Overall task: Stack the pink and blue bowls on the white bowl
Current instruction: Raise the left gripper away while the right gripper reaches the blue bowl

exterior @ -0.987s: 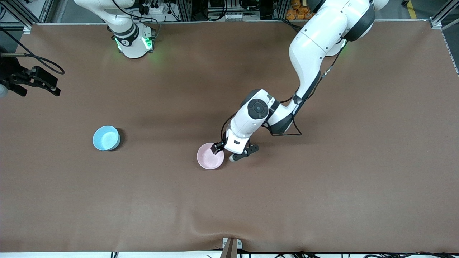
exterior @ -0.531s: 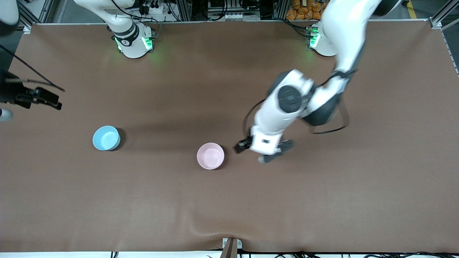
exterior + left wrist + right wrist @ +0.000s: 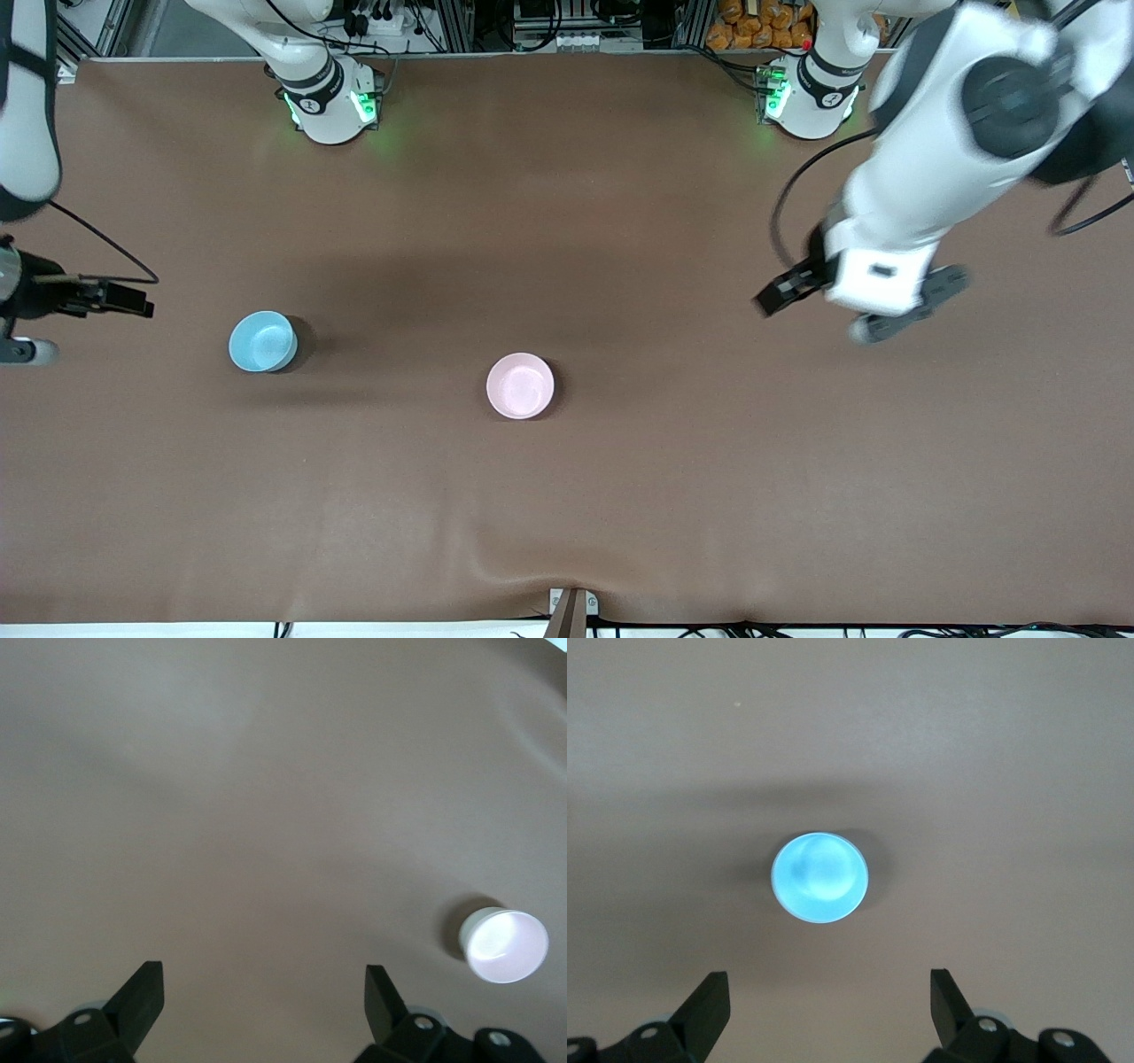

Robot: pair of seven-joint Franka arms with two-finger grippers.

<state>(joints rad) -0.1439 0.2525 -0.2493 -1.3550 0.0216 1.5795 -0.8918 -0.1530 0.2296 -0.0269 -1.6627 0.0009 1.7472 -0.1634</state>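
The pale pink bowl [image 3: 520, 385] stands upright in the white bowl on the brown table near the middle; it also shows in the left wrist view [image 3: 505, 945]. The sky-blue bowl [image 3: 262, 341] stands upright toward the right arm's end, and it shows in the right wrist view [image 3: 820, 877]. My left gripper [image 3: 852, 307] is open and empty, up over bare table toward the left arm's end, well apart from the pink bowl. My right gripper [image 3: 58, 315] is open and empty at the right arm's end of the table, apart from the blue bowl. The white bowl's outside shows beneath the pink bowl in the left wrist view.
The brown table cover [image 3: 567, 496] has a ripple at the edge nearest the front camera, by a small bracket [image 3: 570, 607]. The two arm bases [image 3: 332, 106] [image 3: 802, 102] stand along the edge farthest from that camera.
My left gripper left the pink bowl's rim and swung up and away toward the left arm's end. The pink bowl stayed in place. My right gripper shifted a little at the table's end.
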